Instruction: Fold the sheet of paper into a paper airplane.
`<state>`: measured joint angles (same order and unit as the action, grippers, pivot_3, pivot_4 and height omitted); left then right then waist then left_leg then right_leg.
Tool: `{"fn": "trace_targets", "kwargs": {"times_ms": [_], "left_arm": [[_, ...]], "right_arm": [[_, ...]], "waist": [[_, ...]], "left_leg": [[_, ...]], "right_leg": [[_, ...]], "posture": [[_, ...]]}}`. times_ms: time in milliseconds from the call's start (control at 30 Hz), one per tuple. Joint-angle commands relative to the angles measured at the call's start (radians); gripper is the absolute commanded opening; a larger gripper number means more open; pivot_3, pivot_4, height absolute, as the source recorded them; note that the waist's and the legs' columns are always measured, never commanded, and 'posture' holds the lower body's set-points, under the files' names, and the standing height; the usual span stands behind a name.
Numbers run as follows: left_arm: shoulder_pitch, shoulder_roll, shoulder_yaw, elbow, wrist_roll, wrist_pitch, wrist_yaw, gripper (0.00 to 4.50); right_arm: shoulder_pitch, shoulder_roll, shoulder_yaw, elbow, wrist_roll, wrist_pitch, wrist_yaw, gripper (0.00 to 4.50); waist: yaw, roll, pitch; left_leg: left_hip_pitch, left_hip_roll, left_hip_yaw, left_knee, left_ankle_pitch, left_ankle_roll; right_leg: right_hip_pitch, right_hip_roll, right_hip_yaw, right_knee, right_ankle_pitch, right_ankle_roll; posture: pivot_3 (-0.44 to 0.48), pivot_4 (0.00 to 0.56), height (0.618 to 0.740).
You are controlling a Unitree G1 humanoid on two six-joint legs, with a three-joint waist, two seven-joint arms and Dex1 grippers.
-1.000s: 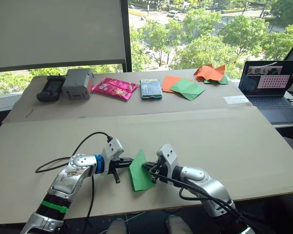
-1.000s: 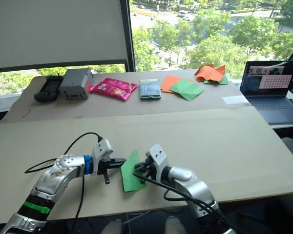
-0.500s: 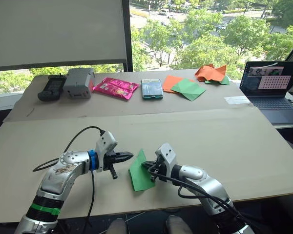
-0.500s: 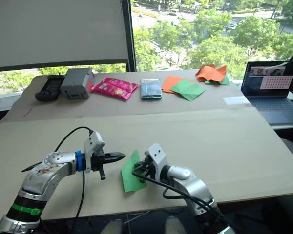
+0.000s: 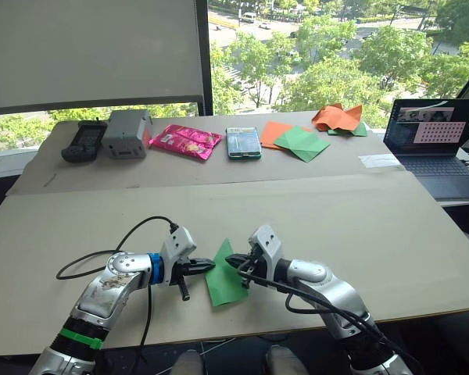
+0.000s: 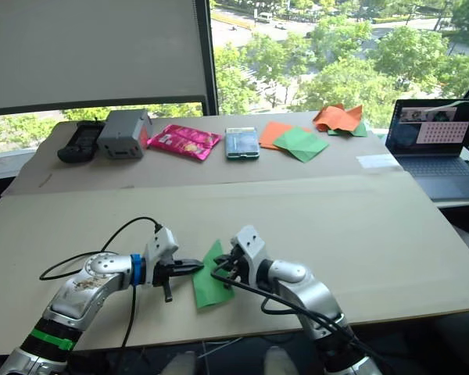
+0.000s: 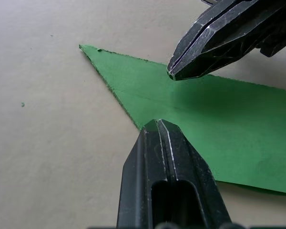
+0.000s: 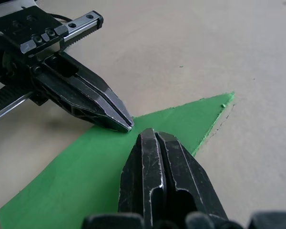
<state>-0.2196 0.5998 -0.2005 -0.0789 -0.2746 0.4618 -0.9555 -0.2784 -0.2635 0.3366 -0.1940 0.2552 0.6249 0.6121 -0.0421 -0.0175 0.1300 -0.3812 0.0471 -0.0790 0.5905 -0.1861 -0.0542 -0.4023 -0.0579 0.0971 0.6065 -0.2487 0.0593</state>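
**A:** Where is the work sitting right now?

**B:** The thin bright green sheet of paper (image 5: pixel 226 274), already folded to a narrow pointed wedge, is lying flat on the matte beige tabletop (image 5: pixel 359 226) directly between the two tools. The left gripper (image 5: pixel 206 266) is touching its left edge with both black fingers pressed together, holding nothing. The right gripper (image 5: pixel 230 259) is meeting it from the other side, its fingers likewise closed and empty, its tip resting on the paper's upper face just ahead of the left tip.

**A:** So what is the step?

**B:** I judge they are pressing a crease. A faint straight fold line is running across the paper just beyond the left fingertip (image 7: pixel 158 125), towards the sharp corner.

**A:** How should it be done well?

**B:** One tip should be pinning the layers while the other is sliding along the fold line, staying low and light. The paper is thin and smooth, with a slightly ragged long edge, so pushing sideways is likely to skate it over the table rather than flatten it.

**A:** And the fingers themselves?

**B:** Hard, dark, scuffed metal tapering to blunt wedges; good for burnishing, poor for picking a flat sheet off a slick surface.
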Motion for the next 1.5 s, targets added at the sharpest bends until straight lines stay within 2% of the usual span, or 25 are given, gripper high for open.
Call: {"fn": "trace_targets", "kwargs": {"times_ms": [33, 233, 367, 400, 833, 1067, 1500], "left_arm": [[0.019, 0.008, -0.032, 0.013, 0.037, -0.005, -0.001, 0.03], [0.043, 0.021, -0.045, -0.016, 0.048, -0.009, 0.002, 0.03], [0.055, 0.027, -0.046, -0.032, 0.057, -0.009, 0.004, 0.03], [0.059, 0.027, -0.045, -0.035, 0.059, -0.008, 0.006, 0.03], [0.076, 0.022, -0.038, -0.061, 0.06, 0.005, 0.024, 0.03], [0.08, 0.022, -0.035, -0.069, 0.057, 0.011, 0.031, 0.03], [0.078, 0.019, -0.036, -0.074, 0.053, 0.023, 0.03, 0.03]], "right_arm": [[-0.035, -0.001, -0.007, 0.035, -0.016, -0.049, 0.018, 0.0], [-0.081, -0.009, 0.04, 0.19, -0.089, -0.067, 0.034, 0.0], [-0.113, 0.006, 0.039, 0.259, -0.102, -0.061, 0.037, 0.0], [-0.122, 0.008, 0.041, 0.273, -0.105, -0.067, 0.041, 0.0], [-0.279, 0.041, 0.01, 0.515, -0.119, -0.159, 0.076, 0.0], [-0.223, 0.027, 0.04, 0.426, -0.114, -0.136, 0.114, 0.0], [0.037, -0.07, 0.097, 0.094, -0.096, 0.025, 0.129, 0.0]], "waist": [[0.0, 0.0, 0.0], [-0.002, 0.001, -0.002], [-0.003, 0.001, -0.002], [-0.004, 0.001, -0.003], [-0.005, 0.002, -0.003], [-0.004, 0.002, -0.003], [-0.004, 0.004, -0.005]], "left_leg": [[0.0, 0.0, 0.0, 0.0, 0.0, 0.0], [0.002, 0.0, 0.0, 0.0, 0.0, 0.0], [0.011, 0.0, 0.0, 0.0, -0.001, -0.001], [0.012, 0.0, 0.0, -0.001, -0.004, -0.006], [0.013, 0.0, 0.0, -0.001, -0.003, -0.005], [0.012, 0.0, 0.0, -0.001, -0.004, -0.006], [0.013, 0.0, 0.0, -0.001, -0.006, -0.009]], "right_leg": [[0.0, 0.0, 0.0, 0.0, 0.0, 0.0], [0.002, 0.0, 0.0, 0.001, 0.0, 0.0], [0.008, 0.0, 0.0, 0.002, -0.001, -0.001], [0.01, 0.0, 0.0, 0.002, -0.001, -0.001], [0.01, 0.0, 0.0, 0.002, -0.001, -0.001], [0.011, 0.0, 0.0, 0.002, -0.001, -0.001], [0.01, -0.001, 0.0, 0.0, -0.003, -0.002]], "posture": [[0.0, 0.15, 0.721], [0.0, 0.15, 0.721], [0.0, 0.15, 0.721], [0.0, 0.15, 0.721], [0.0, 0.15, 0.721], [0.0, 0.15, 0.721], [0.0, 0.15, 0.721]]}}
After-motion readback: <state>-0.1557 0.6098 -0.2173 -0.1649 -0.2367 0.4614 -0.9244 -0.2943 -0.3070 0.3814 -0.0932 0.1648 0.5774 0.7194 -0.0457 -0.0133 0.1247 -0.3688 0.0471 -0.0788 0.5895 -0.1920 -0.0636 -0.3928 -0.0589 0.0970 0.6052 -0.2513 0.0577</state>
